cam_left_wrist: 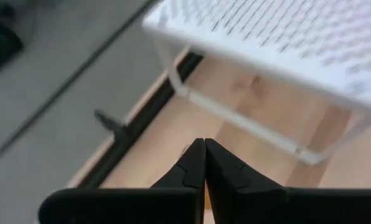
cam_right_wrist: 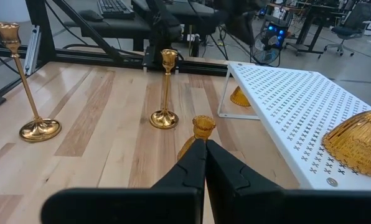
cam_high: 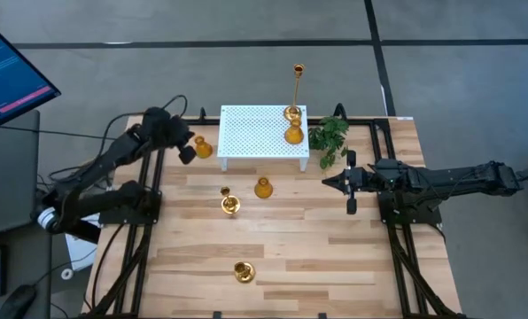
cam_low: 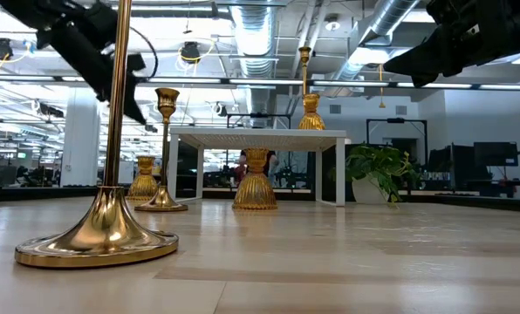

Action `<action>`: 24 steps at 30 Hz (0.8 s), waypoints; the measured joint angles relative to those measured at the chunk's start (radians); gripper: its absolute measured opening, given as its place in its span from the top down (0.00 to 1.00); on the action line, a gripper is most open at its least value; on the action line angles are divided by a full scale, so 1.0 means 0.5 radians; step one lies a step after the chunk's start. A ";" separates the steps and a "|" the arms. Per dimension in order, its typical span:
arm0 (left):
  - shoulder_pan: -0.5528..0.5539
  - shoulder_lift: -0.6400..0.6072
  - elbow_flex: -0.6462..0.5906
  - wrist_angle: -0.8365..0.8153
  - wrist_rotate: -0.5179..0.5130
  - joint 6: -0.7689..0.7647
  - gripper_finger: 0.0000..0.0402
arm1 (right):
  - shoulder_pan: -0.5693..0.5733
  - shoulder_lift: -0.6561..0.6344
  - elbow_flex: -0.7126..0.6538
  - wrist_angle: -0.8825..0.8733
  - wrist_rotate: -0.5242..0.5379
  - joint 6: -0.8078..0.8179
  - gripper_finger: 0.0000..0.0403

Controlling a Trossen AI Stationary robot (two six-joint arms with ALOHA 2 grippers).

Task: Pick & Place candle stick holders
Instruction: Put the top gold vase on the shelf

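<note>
The left gripper (cam_high: 185,153), fingers pressed together and empty, hovers beside the upright squat candle stick holder (cam_high: 202,147) at the white stand's (cam_high: 255,133) left edge, nearer than the right gripper (cam_high: 330,181), likewise closed and empty.

candle stick holders (cam_high: 263,188): shiny gold | stand (cam_high: 262,131): white, perforated | plant sprig (cam_high: 330,136): green | table (cam_high: 317,257): light wood planks

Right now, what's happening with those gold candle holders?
Left gripper shut, empty, beside white stand. Right gripper shut, empty, near plant. Two candle holders on stand, four on table.
</note>
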 joint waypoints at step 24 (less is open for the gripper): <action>0.071 0.345 0.007 -0.022 0.353 0.002 0.97 | -0.001 0.000 0.000 -0.036 0.000 -0.003 1.00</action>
